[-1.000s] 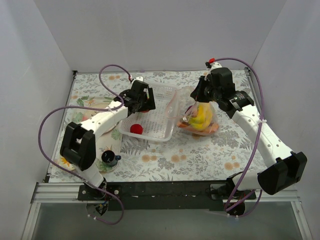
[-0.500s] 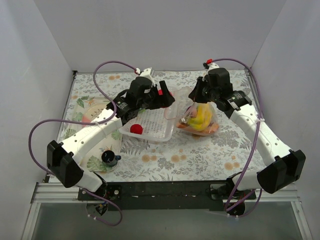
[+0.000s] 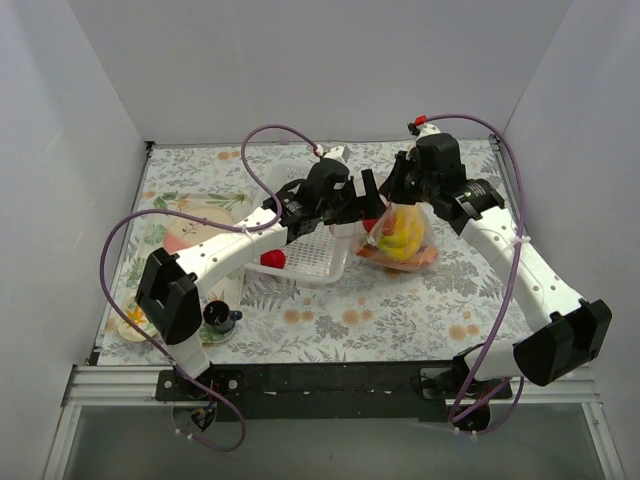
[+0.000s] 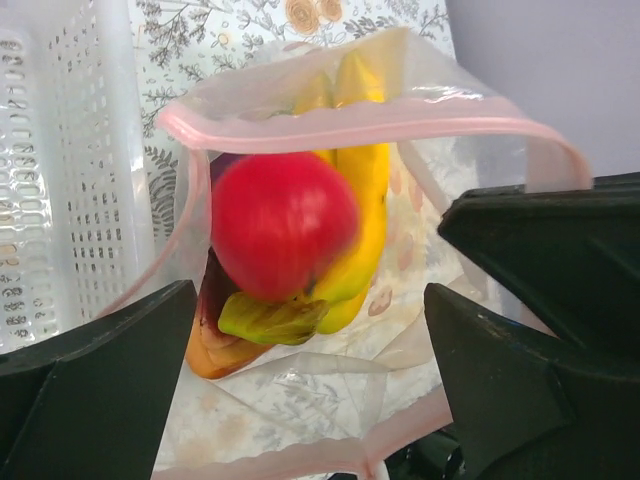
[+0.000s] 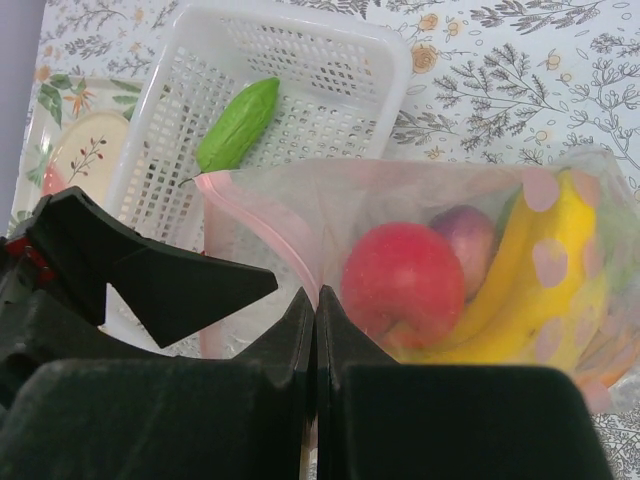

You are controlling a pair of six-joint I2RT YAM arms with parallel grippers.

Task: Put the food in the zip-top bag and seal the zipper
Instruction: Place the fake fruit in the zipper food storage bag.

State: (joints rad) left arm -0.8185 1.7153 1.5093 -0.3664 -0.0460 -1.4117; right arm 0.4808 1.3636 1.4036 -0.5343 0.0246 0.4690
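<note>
The left gripper (image 3: 355, 195) hung with jaws wide, the apple (image 4: 283, 227) straight below them inside the bag (image 4: 445, 175). The right gripper (image 5: 315, 300) was pinched tight on the bag's rim. The cucumber (image 5: 238, 122) and tomato (image 3: 272, 258) lay in the basket (image 5: 330, 40), nearer the left gripper.

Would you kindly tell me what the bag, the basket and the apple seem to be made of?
The bag: thin clear plastic film, glossy; it crinkles and its contents show through. The basket: stiff white moulded plastic, by its regular slots. The apple: probably smooth plastic, evenly red with a soft sheen, though blurred here.
</note>
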